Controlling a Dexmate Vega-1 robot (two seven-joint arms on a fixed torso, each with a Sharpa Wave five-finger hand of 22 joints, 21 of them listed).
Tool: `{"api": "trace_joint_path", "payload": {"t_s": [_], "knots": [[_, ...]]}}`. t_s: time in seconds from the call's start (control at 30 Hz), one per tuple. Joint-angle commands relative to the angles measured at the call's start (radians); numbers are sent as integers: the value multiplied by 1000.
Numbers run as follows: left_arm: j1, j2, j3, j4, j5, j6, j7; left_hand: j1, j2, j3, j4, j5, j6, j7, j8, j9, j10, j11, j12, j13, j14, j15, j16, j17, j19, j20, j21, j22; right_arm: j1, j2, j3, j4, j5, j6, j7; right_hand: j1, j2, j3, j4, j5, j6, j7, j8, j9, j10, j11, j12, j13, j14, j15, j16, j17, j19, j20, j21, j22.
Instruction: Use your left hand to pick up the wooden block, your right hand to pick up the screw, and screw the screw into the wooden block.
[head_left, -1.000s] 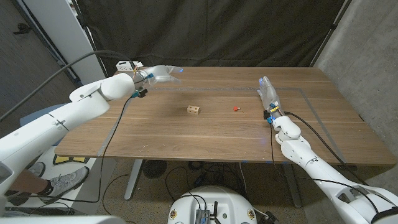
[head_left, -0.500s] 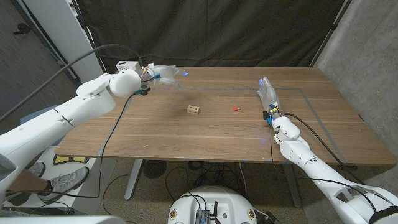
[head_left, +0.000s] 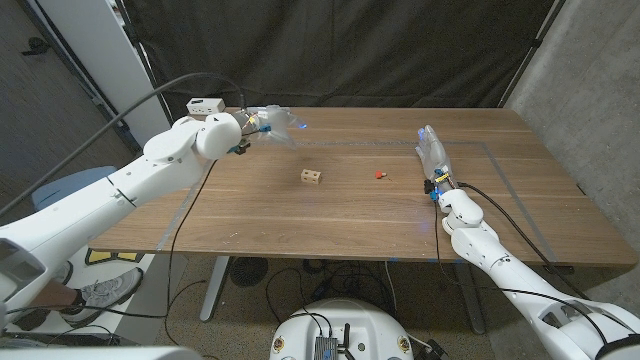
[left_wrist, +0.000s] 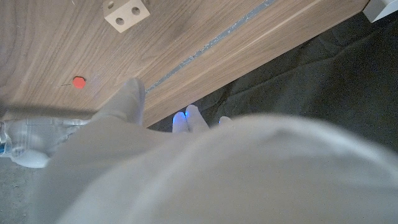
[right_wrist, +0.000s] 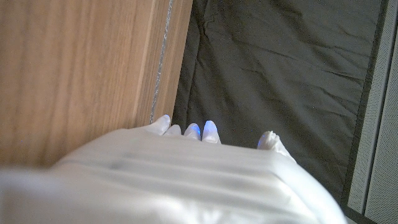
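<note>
we see left robot hand (head_left: 272, 122) near the counter's (head_left: 300, 215) far-left corner — fingers apart, empty | right robot hand (head_left: 432, 152) by right edge — fingers spread, empty | wooden block (head_left: 311, 177) and screw (head_left: 378, 173) mid-counter, apart

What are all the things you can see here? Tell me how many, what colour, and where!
Wooden block: one, light wood with holes, middle of the table.
Screw: one, red head, beside the block on the robot's right.
White box: one, white, far left corner.
Table: one, brown wood, before a black curtain.
Left hand: one, pale, empty, above the table's far left.
Right hand: one, pale, empty, at the table's right.
</note>
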Motion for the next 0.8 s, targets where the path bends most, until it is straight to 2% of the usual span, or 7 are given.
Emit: {"api": "trace_joint_path", "payload": {"t_s": [0.03,0.33,0.53,0.8], "knots": [[-34,-41,49,-12,129,45,-105,0,-13,-8,4,-2,4,5,-5,3,4,0,1,5,5,3,2,3,-38,18,-1,4,-2,7,2,7,3,9,-5,0,-3,4,-1,5,2,4,6,6,7,-2,5,2,0,3,7,3,4,-33,3,2],[-55,-71,84,18,210,-10,-125,10,-13,-20,7,-2,2,11,-13,3,17,11,2,9,-5,17,0,4,-64,29,0,4,-9,7,6,1,2,9,-16,-1,-3,6,-2,6,3,4,7,6,18,2,9,2,0,3,7,3,4,-32,3,2],[-78,-102,99,49,228,-33,-170,18,-11,-25,7,-1,-2,18,-18,3,6,11,-5,11,-9,21,-1,4,-68,30,4,4,-14,7,9,-3,1,11,-27,-1,-3,7,-2,6,3,4,7,6,19,0,9,2,1,3,7,3,4,-32,3,2],[-95,-131,114,99,226,-83,-183,26,-12,-29,6,-1,6,30,-17,4,13,12,-3,13,-6,20,2,4,-69,31,6,4,-18,14,13,2,3,21,-34,-2,-3,7,-3,6,4,5,7,6,19,2,9,2,0,2,7,3,4,-32,2,2]]}}
